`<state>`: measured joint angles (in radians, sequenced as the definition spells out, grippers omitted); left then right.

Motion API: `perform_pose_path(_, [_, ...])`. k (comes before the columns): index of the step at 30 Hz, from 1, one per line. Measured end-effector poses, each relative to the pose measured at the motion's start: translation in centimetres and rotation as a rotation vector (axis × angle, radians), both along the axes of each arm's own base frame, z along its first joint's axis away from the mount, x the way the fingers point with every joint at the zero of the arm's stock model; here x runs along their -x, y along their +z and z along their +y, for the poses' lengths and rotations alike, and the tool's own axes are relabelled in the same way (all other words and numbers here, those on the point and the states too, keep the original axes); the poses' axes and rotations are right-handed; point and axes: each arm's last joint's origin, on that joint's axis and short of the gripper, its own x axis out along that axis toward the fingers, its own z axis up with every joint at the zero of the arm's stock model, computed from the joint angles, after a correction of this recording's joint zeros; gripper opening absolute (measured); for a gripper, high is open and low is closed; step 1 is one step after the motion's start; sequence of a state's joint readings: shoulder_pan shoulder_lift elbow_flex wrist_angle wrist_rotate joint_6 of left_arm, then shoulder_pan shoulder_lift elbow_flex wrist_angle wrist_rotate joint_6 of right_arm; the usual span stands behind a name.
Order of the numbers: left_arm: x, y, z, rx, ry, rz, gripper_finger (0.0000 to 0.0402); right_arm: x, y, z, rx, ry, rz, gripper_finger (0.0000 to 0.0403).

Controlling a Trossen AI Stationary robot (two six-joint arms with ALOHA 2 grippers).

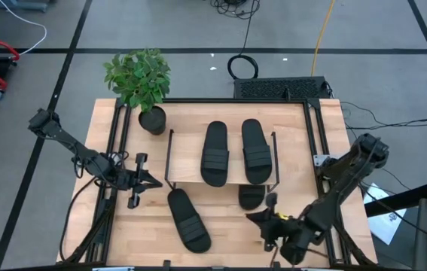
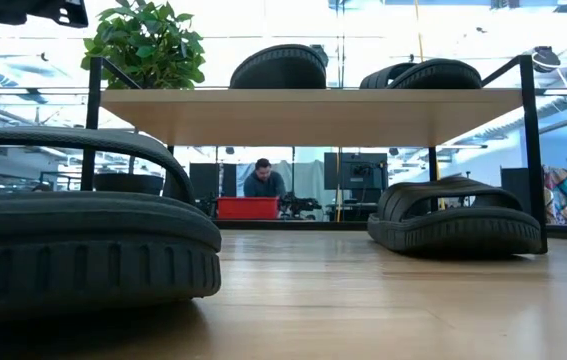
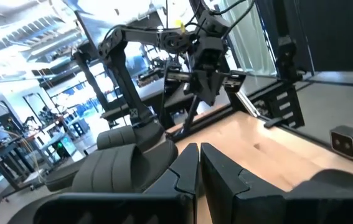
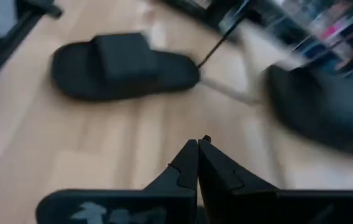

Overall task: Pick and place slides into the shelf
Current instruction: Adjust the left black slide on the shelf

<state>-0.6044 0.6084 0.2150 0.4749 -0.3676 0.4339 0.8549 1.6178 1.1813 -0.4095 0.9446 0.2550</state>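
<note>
Two black slides [image 1: 215,153] [image 1: 255,150] lie side by side, soles down, on the shelf's light top board [image 1: 232,120]. A third slide [image 1: 251,196] rests on the table under the shelf's near edge, half hidden; in the low view this third slide [image 2: 458,215] sits between the wire legs. The fourth slide [image 1: 189,220] lies loose on the table in front of the shelf. My left gripper [image 1: 149,181] hovers left of the shelf, shut, empty. My right gripper [image 1: 257,219] hangs to the right of the loose slide [image 4: 123,65], shut, empty.
A potted plant [image 1: 139,79] stands at the table's far left corner beside the shelf. Black frame rails [image 1: 115,150] run along the table's left and right sides. Bare tabletop [image 1: 228,237] shows between the loose slide and my right gripper. A person [image 2: 263,180] sits far behind the table.
</note>
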Motion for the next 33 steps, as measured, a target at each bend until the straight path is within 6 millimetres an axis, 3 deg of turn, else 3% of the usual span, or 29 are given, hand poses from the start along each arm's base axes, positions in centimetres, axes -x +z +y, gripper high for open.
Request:
perform_pose_path(6, [0.0, 0.0, -0.1, -0.015, -0.004, -0.006, 0.0024, 0.3, 1.2, -0.9, 0.076, 0.091, 0.045, 0.0])
perform_pose_path(12, [0.1, 0.2, -0.1, 0.039, 0.011, -0.006, 0.0024, 1.1, 3.5, -2.1, 0.328, -0.111, -0.141, 0.0])
perform_pose_path(19, [-0.5, 1.8, 0.3, 0.245, 0.225, 0.063, 0.0024, 1.1, 4.5, -3.8, 0.381, -0.175, -0.144, 0.0])
perform_pose_path(26, [-3.3, 4.2, -0.4, 0.178, 0.409, 0.263, 0.0024, 1.2, 4.9, -5.7, 0.381, -0.271, -0.155, 0.0])
perform_pose_path(33, [-7.5, 7.9, -0.9, 0.261, 0.343, 0.453, 0.0023, 2.0, 5.6, -7.0, 0.368, -0.298, -0.151, 0.0])
